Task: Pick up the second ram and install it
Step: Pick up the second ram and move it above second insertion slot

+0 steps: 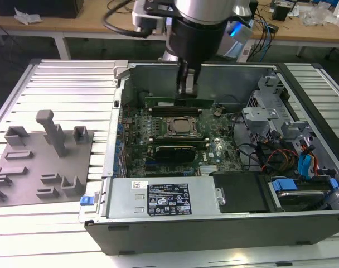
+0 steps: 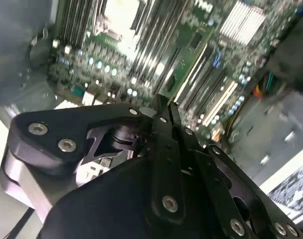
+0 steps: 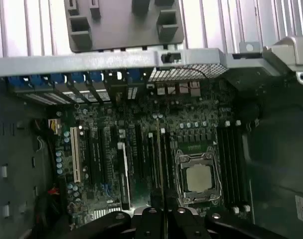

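The second ram (image 1: 158,102), a thin dark green stick, lies lengthwise over the black sockets on the far side of the processor socket (image 1: 180,126) inside the open computer case. My gripper (image 1: 187,94) reaches straight down and is shut on the stick's middle. In the first wrist view the ram (image 3: 158,164) shows edge-on, running away from the gripper (image 3: 164,215) beside the processor socket (image 3: 197,178). In the second wrist view the ram (image 2: 189,59) extends past the closed gripper (image 2: 161,107). Whether the stick sits fully in a socket I cannot tell.
A black card with a heatsink (image 1: 172,152) stands on the motherboard (image 1: 219,153) nearer the power supply (image 1: 164,198). Drive cages and cables (image 1: 281,151) crowd the exterior view's right. A grey fixture plate (image 1: 41,162) lies outside the case at the exterior view's left.
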Robot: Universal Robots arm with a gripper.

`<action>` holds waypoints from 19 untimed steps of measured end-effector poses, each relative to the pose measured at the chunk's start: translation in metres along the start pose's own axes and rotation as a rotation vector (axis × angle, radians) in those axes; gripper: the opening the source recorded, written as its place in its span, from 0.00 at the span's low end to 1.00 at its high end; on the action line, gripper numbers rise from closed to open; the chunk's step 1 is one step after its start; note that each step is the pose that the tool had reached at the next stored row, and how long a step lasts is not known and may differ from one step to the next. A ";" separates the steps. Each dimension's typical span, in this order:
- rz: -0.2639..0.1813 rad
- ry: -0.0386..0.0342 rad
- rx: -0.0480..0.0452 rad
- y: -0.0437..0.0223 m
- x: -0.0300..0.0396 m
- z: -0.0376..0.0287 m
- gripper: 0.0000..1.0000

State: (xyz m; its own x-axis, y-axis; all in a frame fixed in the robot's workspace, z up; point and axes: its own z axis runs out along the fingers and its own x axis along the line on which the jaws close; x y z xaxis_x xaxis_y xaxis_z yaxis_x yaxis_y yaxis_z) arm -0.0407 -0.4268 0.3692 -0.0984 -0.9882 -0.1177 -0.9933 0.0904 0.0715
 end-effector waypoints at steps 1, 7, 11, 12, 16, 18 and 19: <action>0.001 0.0002 -0.0016 -0.0074 -0.0016 0.0025 0.14; 0.006 0.0006 -0.0098 -0.0604 -0.0110 0.0209 0.14; 0.007 0.0008 -0.0119 -0.0635 -0.0102 0.0309 0.14; 0.007 0.0008 -0.0119 -0.0636 -0.0100 0.0328 0.14; 0.007 0.0009 -0.0119 -0.0637 -0.0100 0.0332 0.14; 0.006 0.0009 -0.0119 -0.0637 -0.0100 0.0332 0.14; 0.007 0.0009 -0.0119 -0.0637 -0.0100 0.0332 0.14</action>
State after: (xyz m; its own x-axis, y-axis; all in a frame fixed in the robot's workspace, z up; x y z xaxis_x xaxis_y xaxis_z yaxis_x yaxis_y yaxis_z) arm 0.0216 -0.4186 0.3329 -0.1048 -0.9877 -0.1163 -0.9919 0.0953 0.0840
